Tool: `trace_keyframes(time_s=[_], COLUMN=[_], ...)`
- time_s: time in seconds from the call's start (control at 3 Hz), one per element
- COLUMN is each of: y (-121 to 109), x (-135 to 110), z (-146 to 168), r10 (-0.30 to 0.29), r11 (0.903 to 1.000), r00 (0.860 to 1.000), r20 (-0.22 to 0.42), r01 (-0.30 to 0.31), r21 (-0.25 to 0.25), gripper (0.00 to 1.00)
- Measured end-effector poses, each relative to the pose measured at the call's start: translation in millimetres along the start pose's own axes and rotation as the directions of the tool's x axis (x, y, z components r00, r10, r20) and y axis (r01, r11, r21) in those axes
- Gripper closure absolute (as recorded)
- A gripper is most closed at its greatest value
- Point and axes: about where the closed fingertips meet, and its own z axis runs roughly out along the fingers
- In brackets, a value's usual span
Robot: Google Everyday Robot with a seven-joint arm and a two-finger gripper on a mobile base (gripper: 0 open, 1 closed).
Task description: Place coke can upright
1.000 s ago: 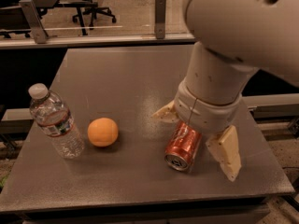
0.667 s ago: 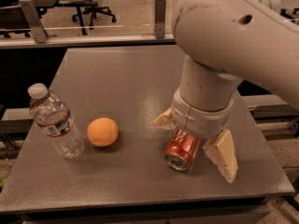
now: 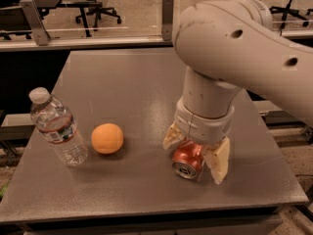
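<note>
The coke can (image 3: 188, 160) is red and lies on its side on the grey table (image 3: 122, 87), right of centre near the front, with a silver end facing the camera. My gripper (image 3: 194, 151) comes down on it from above. One cream finger (image 3: 171, 136) sits off its left side and the other (image 3: 218, 163) off its right. The fingers are not yet closed against the can. The wrist hides the can's far end.
A round orange (image 3: 107, 138) lies left of the can. A clear plastic water bottle (image 3: 55, 126) with a white cap stands at the left edge. The table's front edge is close below the can. Rails and office chairs stand behind the table.
The arm has come lower over the can and its bulk has shifted slightly left. The two fingers have drawn closer together, from wide apart to nearer the can's sides. The can, orange and bottle have not moved.
</note>
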Motion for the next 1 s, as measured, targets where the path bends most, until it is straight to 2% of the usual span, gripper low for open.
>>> trace_keyframes(time_s=[0.33, 0.67, 1.0], y=[-4.6, -18.5, -33.0], x=[-2.6, -1.5, -1.4], z=[-3.9, -25.5, -49.2], r10=[0.004, 0.096, 0.174], r11=[0.9999, 0.9935, 0.9782], r00=[1.0, 0.989, 0.967], r20=[0.021, 0.11, 0.186], r01=[-0.004, -0.102, -0.191], r21=[0.015, 0.051, 0.08], gripper=[0.49, 0.8, 1.0])
